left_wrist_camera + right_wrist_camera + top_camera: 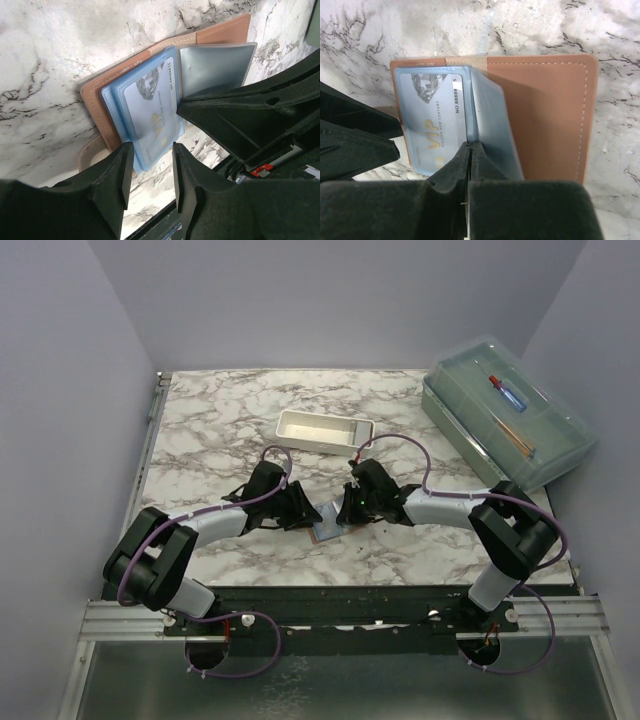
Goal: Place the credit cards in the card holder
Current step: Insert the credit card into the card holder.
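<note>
1. Right end effector (468, 150) pressed together at the card holder's (545, 115) clear sleeve (492, 130); pinching it? Unclear.
2. Left end effector (148, 170) spread astride the sleeved credit card (150, 110).
3. Overhead, that card's hidden; holder lies open on the tabletop (220, 410).

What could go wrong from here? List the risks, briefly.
1. The left gripper stands open astride the edge of the blue sleeve that holds the card. Closing there might buckle the sleeve or drag the card out.
2. The right gripper is shut at the clear flap. Lifting could tug the card holder along, since nothing visibly pins it.
3. Both grippers work close together, so they may collide.
</note>
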`<state>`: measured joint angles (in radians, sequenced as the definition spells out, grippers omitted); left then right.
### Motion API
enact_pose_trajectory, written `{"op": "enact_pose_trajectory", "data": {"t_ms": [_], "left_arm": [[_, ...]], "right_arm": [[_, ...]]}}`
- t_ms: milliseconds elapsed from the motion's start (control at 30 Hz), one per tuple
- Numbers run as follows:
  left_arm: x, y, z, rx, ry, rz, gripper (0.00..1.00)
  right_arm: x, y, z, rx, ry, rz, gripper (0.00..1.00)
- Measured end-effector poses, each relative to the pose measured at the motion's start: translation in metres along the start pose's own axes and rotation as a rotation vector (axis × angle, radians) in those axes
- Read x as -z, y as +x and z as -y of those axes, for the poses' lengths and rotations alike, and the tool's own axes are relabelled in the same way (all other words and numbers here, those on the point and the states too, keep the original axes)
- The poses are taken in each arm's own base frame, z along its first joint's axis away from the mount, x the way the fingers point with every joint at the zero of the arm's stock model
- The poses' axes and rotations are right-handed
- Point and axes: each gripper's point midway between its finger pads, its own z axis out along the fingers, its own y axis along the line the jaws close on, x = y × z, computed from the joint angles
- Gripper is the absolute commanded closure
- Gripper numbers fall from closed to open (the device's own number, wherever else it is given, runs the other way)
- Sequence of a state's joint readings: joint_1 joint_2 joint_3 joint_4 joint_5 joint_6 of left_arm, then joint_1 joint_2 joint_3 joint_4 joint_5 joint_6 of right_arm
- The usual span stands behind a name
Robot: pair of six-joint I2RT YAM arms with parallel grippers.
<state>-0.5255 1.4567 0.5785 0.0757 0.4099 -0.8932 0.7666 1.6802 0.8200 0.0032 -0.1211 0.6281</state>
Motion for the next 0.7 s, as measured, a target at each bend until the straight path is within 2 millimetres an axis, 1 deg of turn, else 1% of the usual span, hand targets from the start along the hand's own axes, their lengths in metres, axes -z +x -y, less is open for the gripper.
{"op": "enact_pose_trajectory", "data": {"t_ms": [67, 133, 233, 333, 433, 500, 600, 700], "left_arm": [[0.0, -0.0002, -0.0006, 0.0, -0.003, 0.001, 0.5], [0.0, -0.0002, -0.0012, 0.001, -0.006, 0.002, 0.49], [-0.0002, -0.001, -0.002, -0.002, -0.01, 0.006, 0.49], [-0.0004, -0.001, -0.0023, -0.002, -0.01, 0.006, 0.57], [-0.0005, -0.0011, -0.0026, -0.001, -0.011, 0.006, 0.59], [-0.0006, -0.0014, -0.0028, -0.001, -0.013, 0.008, 0.58], [-0.0002, -0.0018, -0.0023, 0.0, -0.012, 0.011, 0.54], [0.0023, -0.0032, 0.0021, 0.0, 0.0, 0.019, 0.52]], "right_arm": [[-0.0006, 0.0001, 0.0007, -0.011, 0.005, 0.001, 1.0], [-0.0014, 0.0003, 0.0017, -0.026, 0.013, 0.002, 1.0], [-0.002, 0.0001, 0.0033, -0.046, 0.024, 0.006, 1.0], [-0.0022, 0.0002, 0.0037, -0.06, 0.027, 0.009, 1.0], [-0.0022, 0.0001, 0.0032, -0.067, 0.026, 0.009, 1.0], [-0.0022, 0.0001, 0.003, -0.072, 0.026, 0.009, 1.0], [-0.0023, 0.0003, 0.0031, -0.074, 0.027, 0.009, 1.0], [-0.0025, 0.0004, 0.0031, -0.077, 0.027, 0.009, 1.0]]}}
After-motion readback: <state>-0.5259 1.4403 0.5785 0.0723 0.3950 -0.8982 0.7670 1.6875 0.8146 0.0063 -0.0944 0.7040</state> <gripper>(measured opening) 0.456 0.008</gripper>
